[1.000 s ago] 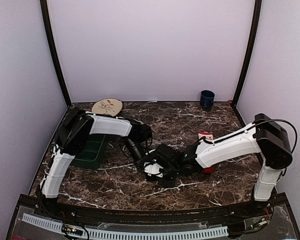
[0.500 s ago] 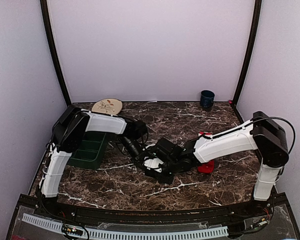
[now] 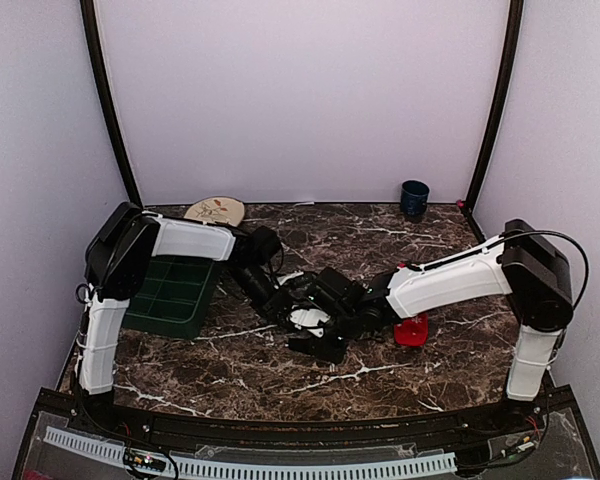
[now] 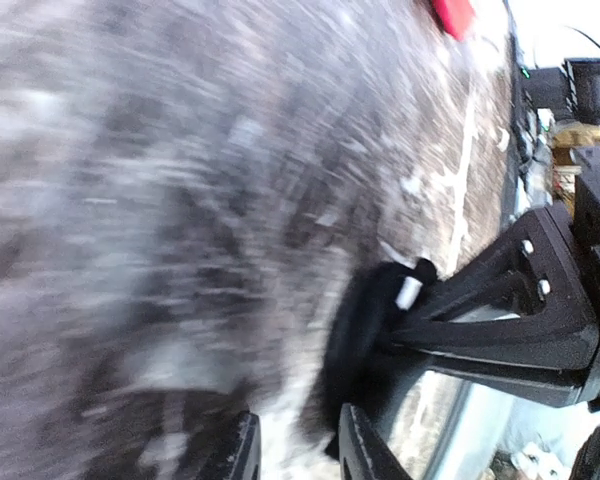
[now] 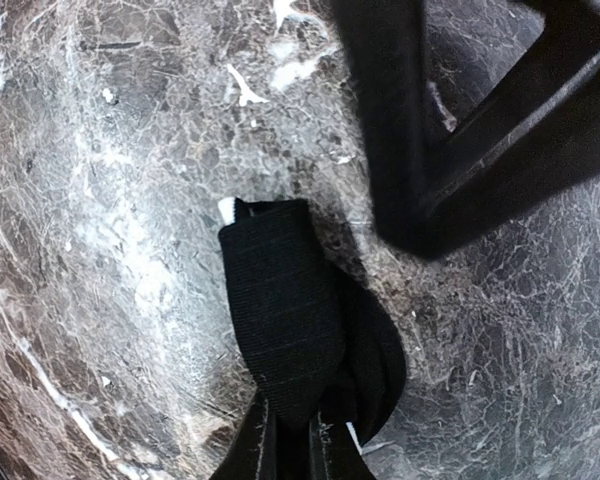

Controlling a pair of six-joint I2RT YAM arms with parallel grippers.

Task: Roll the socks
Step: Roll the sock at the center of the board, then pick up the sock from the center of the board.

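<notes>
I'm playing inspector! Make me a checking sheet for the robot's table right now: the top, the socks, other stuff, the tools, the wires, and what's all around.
Surface: dark marble-look table; no spills seen.
Job's things: black sock bunched up near the middle; red sock lying apart from it, on the right arm's side.
Clutter: green tray on the left; plate at the back left; blue cup at the back right.
Grippers: right tool shut on the black sock; left tool open and empty, close beside it.
Cables: black cable loops over the right arm's upper joint.
Surroundings: plain pale walls; black corner posts.
</notes>
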